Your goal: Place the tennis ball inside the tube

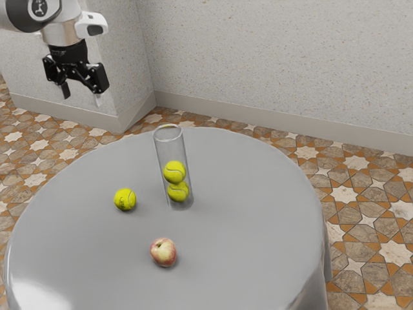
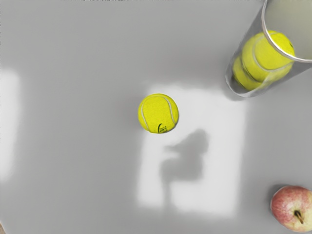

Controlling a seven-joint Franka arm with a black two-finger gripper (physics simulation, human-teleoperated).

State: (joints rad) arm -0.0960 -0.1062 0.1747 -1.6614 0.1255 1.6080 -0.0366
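Your claw (image 1: 82, 98) hangs raised at the exterior view's left, pointing down, and you have its two fingers set wide with nothing between them. Below it and toward the exterior view's right, you have the round table (image 1: 222, 278) under a grey cloth. First on it, lower than the claw, is your loose tennis ball (image 1: 125, 199), resting on the cloth outside the tube and touching neither it nor the apple. In the wrist view you see that ball by a bright patch (image 2: 222, 141), with a dark shadow (image 2: 187, 165) near it. Next you come to the apple (image 1: 163, 252), farther from the claw than the loose ball, its stem end up. Last, also beyond the loose ball from the claw, you have the clear tube (image 1: 170, 148) standing upright, its mouth open and lower than the claw, with a lower ball (image 1: 178, 192) and an upper ball (image 1: 174, 172) stacked inside it.
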